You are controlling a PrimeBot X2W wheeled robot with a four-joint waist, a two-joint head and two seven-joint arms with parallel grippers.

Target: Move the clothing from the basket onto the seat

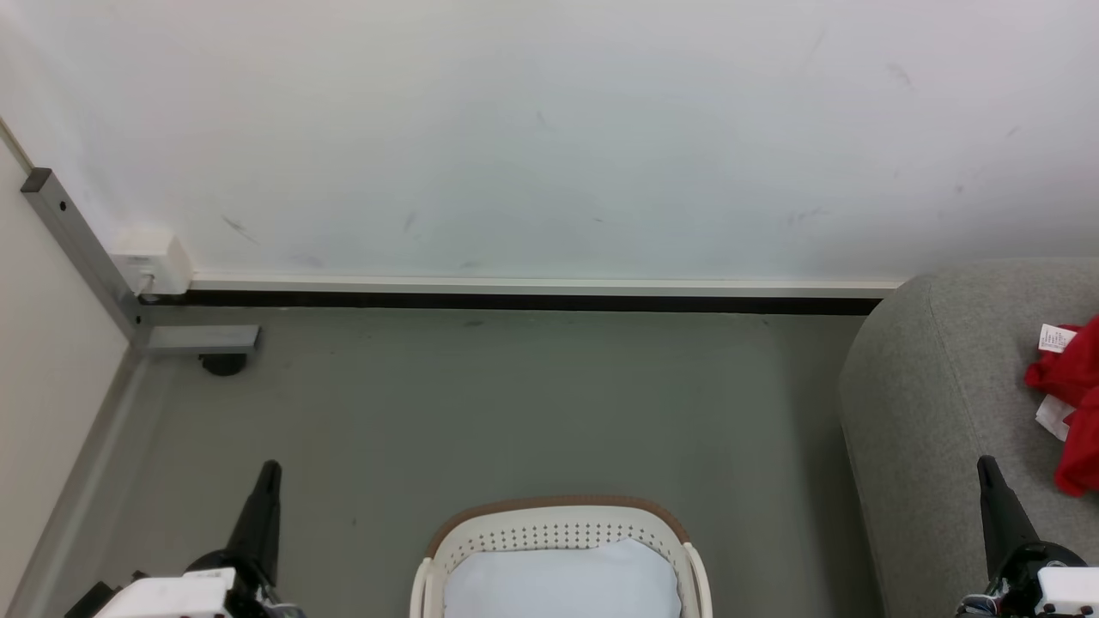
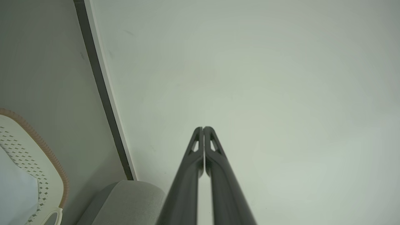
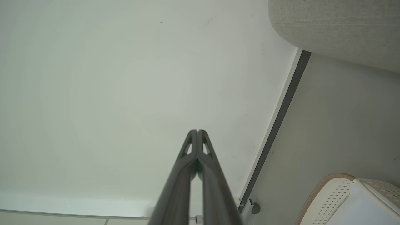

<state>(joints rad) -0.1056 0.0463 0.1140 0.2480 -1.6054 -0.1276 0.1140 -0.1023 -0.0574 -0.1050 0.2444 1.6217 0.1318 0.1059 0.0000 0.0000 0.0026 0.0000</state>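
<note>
As red clothing (image 1: 1071, 403) is seen crumpled on the grey seat (image 1: 936, 386) — well apart from the white basket (image 1: 558, 528) — limp, light fabric is judged; a bunched fold is best pinched. Held closed and empty: left gripper (image 2: 203, 128), right gripper (image 3: 197, 131).

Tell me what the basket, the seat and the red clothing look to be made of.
The basket looks like smooth white moulded plastic, given its rows of punched holes; its brown rim band is ribbed, material unclear. The seat seems matte grey woven upholstery. The clothing is soft red fabric, crumpled, with white tags.
</note>
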